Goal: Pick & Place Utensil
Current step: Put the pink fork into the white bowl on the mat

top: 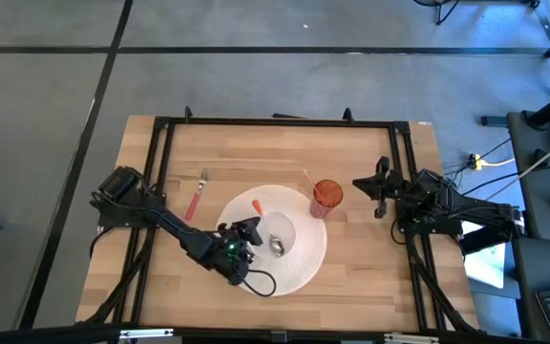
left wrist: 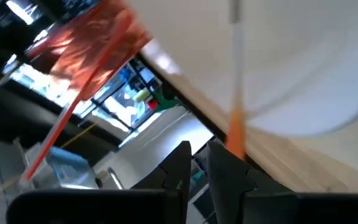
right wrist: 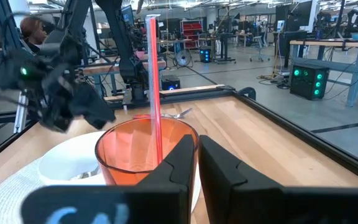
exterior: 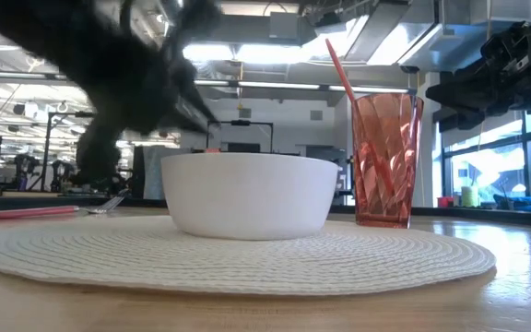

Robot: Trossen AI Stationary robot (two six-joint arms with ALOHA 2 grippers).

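A spoon with an orange handle (top: 258, 205) leans on the rim of the white bowl (top: 282, 239), its metal head (top: 280, 246) inside the bowl. The bowl stands on a round woven placemat (top: 299, 272). My left gripper (top: 248, 229) hovers at the bowl's left side, fingers slightly open. In the left wrist view the spoon's orange handle end (left wrist: 234, 132) runs right beside the left gripper (left wrist: 196, 165). A red-handled fork (top: 196, 198) lies flat on the table, left of the placemat. My right gripper (top: 380, 187) waits shut, right of the orange cup (top: 327, 198). My left gripper has its slightly open fingers beside the spoon's orange handle end (left wrist: 233, 142), which passes by the outer side of one finger (left wrist: 225, 168). I cannot tell whether that finger touches the handle. The spoon rests on the bowl's rim.
The orange cup (exterior: 387, 161) holds a red straw (exterior: 344, 69) and stands on the placemat's right edge (exterior: 450, 254), just beside the bowl (exterior: 247, 194). A black frame (top: 275, 122) runs around the table. There is bare wood near the table's near edge (top: 370, 296).
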